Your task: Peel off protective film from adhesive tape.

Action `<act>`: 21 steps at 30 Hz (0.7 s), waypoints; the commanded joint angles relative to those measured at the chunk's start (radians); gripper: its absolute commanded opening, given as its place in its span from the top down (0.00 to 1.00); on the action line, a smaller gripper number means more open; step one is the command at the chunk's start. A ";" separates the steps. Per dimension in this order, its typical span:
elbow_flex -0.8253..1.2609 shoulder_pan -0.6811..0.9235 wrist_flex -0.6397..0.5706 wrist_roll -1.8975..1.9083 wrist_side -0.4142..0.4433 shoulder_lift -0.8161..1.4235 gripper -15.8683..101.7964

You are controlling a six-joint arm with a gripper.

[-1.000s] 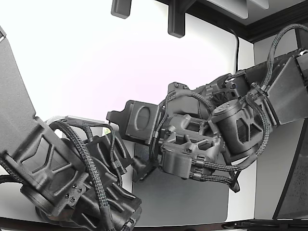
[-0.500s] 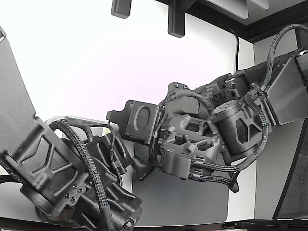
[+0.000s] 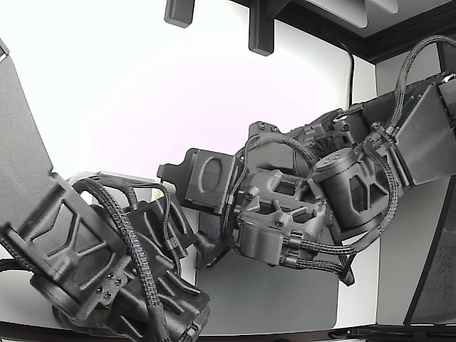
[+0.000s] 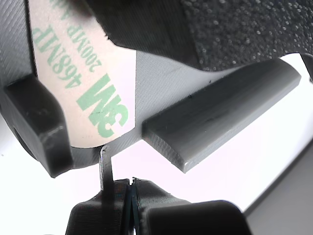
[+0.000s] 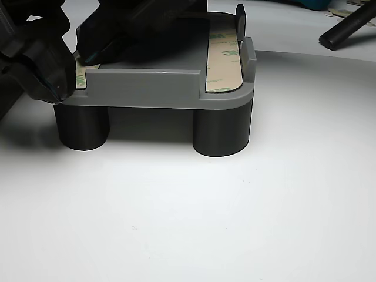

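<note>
the gripper (image 4: 131, 196) is pinched tight on a thin strip of film (image 4: 105, 164) - at the tape (image 4: 93, 90) corner on the gray holder (image 5: 176, 88).

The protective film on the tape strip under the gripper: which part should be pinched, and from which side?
Pinch the rounded end of the film, where it lies on the grey part near its edge. Come in from beyond that edge, as the gripper does in the wrist view. Whether the corner has lifted cannot be told.
</note>
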 commanded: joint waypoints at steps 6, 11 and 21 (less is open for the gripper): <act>-0.040 -0.008 0.003 0.002 0.002 0.009 0.95; -0.037 -0.008 0.003 0.005 0.002 0.008 0.95; -0.031 -0.008 -0.002 0.002 0.005 0.012 0.95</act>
